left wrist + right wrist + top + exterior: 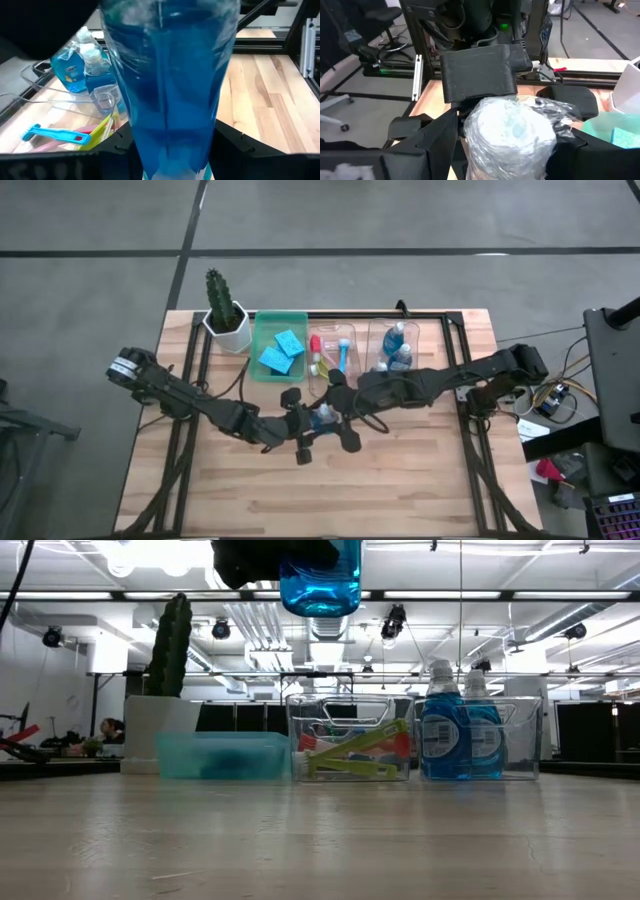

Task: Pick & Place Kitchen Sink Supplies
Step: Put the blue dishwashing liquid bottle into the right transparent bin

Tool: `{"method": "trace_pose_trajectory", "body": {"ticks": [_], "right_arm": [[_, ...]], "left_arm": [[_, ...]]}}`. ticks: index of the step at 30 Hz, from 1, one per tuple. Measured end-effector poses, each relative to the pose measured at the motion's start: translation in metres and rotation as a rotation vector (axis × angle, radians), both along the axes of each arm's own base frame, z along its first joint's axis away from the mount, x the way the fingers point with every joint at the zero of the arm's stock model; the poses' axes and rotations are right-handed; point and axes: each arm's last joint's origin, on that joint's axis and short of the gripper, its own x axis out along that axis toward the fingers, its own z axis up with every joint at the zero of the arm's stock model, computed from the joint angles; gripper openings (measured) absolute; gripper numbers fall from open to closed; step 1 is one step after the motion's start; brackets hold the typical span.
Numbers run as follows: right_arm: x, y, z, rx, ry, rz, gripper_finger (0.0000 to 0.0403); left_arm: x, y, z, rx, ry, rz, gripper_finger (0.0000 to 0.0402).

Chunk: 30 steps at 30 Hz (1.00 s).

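A small bottle of blue liquid (322,418) hangs high over the middle of the table, upright, its rounded base (320,602) far above the wood. My left gripper (312,422) reaches in from the table's left and is shut on it. My right gripper (505,150) comes from the table's right and stands open, one finger on either side of the bottle just below its pale cap (512,127). Behind the cap in the right wrist view sits the left gripper's dark body (480,70). My left gripper pinches the bottle's blue body (165,100) between its two fingers (117,150), coming nearly level from the table's left. The bottle stands upright in the hold, lifted clear of the table. My right gripper's fingers (432,140) flank the bottle's top; whether they touch it I cannot tell.
Along the far edge stand a cactus in a white pot (225,310), a green bin (262,330) with blue sponges, a clear bin (350,330) with brushes and a clear bin (375,340) with two more blue bottles (460,730). Bare wood lies toward the near edge.
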Motion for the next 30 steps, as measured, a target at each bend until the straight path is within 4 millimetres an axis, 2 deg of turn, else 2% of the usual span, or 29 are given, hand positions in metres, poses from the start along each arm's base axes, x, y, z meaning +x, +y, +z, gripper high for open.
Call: {"method": "trace_pose_trajectory", "body": {"ticks": [18, 30], "right_arm": [[-0.0049, 0.0066, 0.0031, 0.0, -0.013, 0.023, 0.0212], [-0.0054, 0.0077, 0.0033, -0.004, -0.014, 0.024, 0.0126]], "left_arm": [[-0.0006, -0.0012, -0.0012, -0.002, 0.012, -0.019, 0.0165], [-0.0005, -0.0015, -0.0012, 0.004, 0.011, -0.023, 0.0165]]}}
